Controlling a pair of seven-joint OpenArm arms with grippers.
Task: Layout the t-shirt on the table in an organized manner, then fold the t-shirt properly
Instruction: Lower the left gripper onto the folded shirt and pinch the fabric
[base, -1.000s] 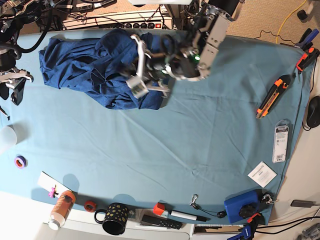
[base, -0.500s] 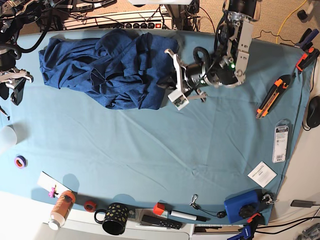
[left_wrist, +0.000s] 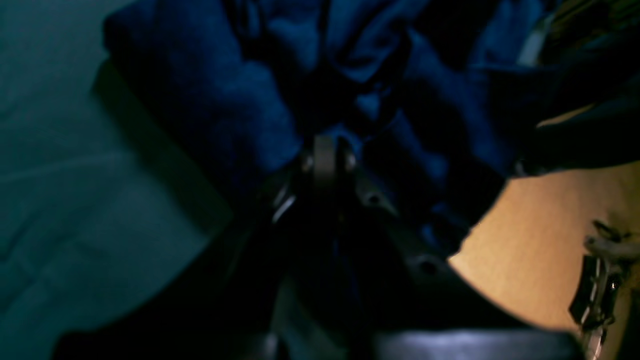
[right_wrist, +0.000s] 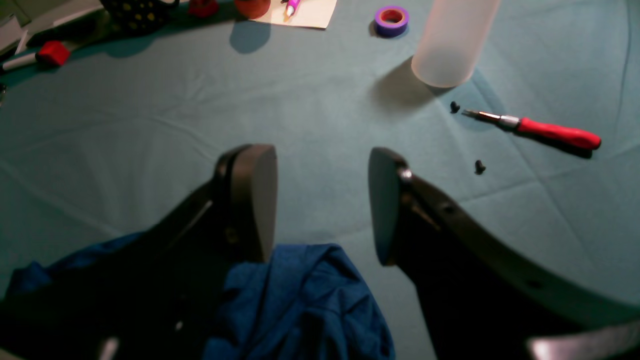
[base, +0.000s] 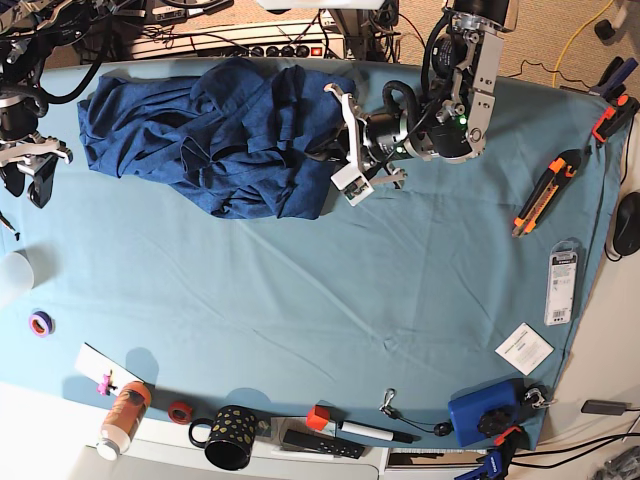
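Crumpling in a heap at the far side of the table (base: 330, 300), the t-shirt (base: 220, 135) has the empty left gripper hovering over its right edge.

From the left wrist camera the picture is dark and blurred: the fingers (left_wrist: 327, 160) are pressed together with navy fabric (left_wrist: 215, 115) below them, but they hold no part of the shirt. The right gripper (right_wrist: 322, 205) stands wide and holds nothing; it hangs above the teal cloth with a fold of the shirt (right_wrist: 305, 305) below it, and its black fingers hide part of that fold. Beyond it lie a red-handled screwdriver (right_wrist: 540, 130), two small black screws (right_wrist: 479, 166), a frosted cup (right_wrist: 452, 40) cut off at the top, and a purple tape roll (right_wrist: 391, 20).
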